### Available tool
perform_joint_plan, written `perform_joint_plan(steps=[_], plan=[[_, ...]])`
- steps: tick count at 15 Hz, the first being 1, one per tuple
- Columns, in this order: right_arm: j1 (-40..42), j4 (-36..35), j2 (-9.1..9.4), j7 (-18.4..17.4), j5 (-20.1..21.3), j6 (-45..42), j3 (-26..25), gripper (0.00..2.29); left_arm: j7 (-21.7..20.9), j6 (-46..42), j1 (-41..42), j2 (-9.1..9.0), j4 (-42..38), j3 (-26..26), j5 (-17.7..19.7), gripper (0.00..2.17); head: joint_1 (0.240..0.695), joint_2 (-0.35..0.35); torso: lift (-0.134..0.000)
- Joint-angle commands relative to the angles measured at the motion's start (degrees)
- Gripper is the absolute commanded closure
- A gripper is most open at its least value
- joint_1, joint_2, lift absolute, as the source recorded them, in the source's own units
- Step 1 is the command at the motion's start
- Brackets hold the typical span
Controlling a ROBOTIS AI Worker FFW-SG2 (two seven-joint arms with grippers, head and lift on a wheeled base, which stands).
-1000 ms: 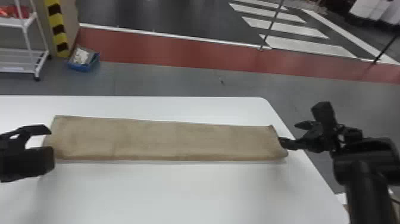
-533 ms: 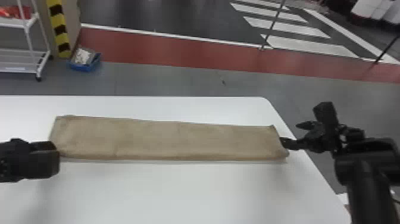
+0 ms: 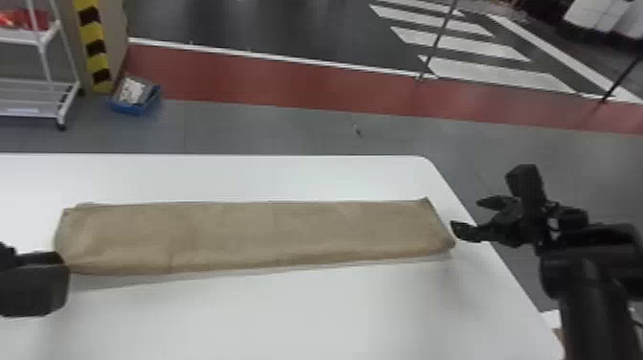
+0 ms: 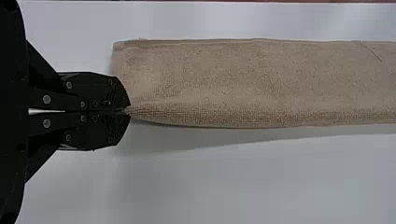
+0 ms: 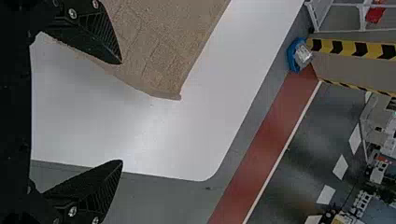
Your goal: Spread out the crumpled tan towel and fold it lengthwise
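Note:
The tan towel point(image 3: 258, 234) lies as a long folded strip across the white table, its near edge slightly raised toward the left end. At that left end is my left gripper point(image 3: 60, 277). The left wrist view shows the left gripper point(image 4: 127, 112) shut on a corner of the towel point(image 4: 261, 84). My right gripper point(image 3: 466, 215) stands open beside the towel's right end, over the table's right edge. In the right wrist view the right gripper point(image 5: 122, 112) has its fingers wide apart with nothing between them, one finger over the towel's end point(image 5: 154, 60).
The white table point(image 3: 335, 316) has a rounded far right corner. Beyond it on the floor are a blue bin point(image 3: 134, 98) and a white wheeled rack point(image 3: 33, 88) at the left, near a yellow-and-black striped post point(image 3: 93, 45).
My left gripper's fingers were apart at first and have closed on the towel's left end. The towel's near left edge has risen a little. The right arm has barely moved.

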Motion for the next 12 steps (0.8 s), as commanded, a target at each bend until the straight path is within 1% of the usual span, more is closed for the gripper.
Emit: perform_joint_plan(steps=[1, 3, 4, 6, 7, 8, 9, 10, 11, 12], plan=[[0.3, -0.3, 0.09, 0.0, -0.2, 0.0, 0.2, 0.15, -3.0, -0.4, 4.0, 1.09, -4.1, 2.0, 0.3, 1.43, 0.695, -0.312, -0.124], [0.3, -0.3, 0.09, 0.3, -0.2, 0.0, 0.4, 0.15, -4.9, -0.9, 7.4, 1.97, -6.0, 4.1, 0.7, 1.43, 0.695, -0.307, -0.124], [0.3, -0.4, 0.26, 0.5, -0.3, 0.0, 0.4, 0.15, -5.6, -1.1, 8.1, 1.97, -6.3, 4.4, 0.7, 1.43, 0.695, -0.304, -0.124], [0.8, -1.4, 0.44, 1.1, -0.6, 0.4, 0.5, 0.15, -8.6, -2.9, 8.7, 1.97, -7.0, 5.1, 0.7, 1.43, 0.695, -0.296, -0.124], [0.9, -2.1, 0.70, 1.6, -0.8, 0.5, 0.3, 0.15, -8.3, -2.9, 9.3, 1.97, -7.6, 6.3, 0.9, 1.43, 0.695, -0.294, -0.124], [1.0, -2.9, 0.70, 1.9, -1.7, 1.8, 0.1, 0.15, -7.2, -2.7, 9.3, 1.71, -7.7, 6.5, 2.3, 1.41, 0.695, -0.293, -0.124], [1.1, -3.9, 0.70, 2.5, -2.7, 3.2, 0.1, 0.15, -6.9, -2.9, 9.3, 1.36, -8.4, 7.3, 4.0, 1.19, 0.695, -0.285, -0.124], [1.5, -4.7, 0.79, 3.0, -3.5, 4.0, 0.0, 0.15, -6.9, -2.9, 9.3, 1.18, -9.1, 7.4, 5.8, 0.88, 0.695, -0.283, -0.124], [2.0, -5.5, 0.79, 3.1, -4.0, 5.1, 0.0, 0.15, -6.1, -2.7, 9.3, 0.83, -10.0, 7.7, 7.5, 0.34, 0.695, -0.283, -0.124], [2.4, -6.1, 0.88, 3.3, -4.0, 5.1, 0.0, 0.15, -4.9, -2.3, 9.3, 0.30, -10.2, 7.7, 8.2, 0.00, 0.695, -0.286, -0.124]])
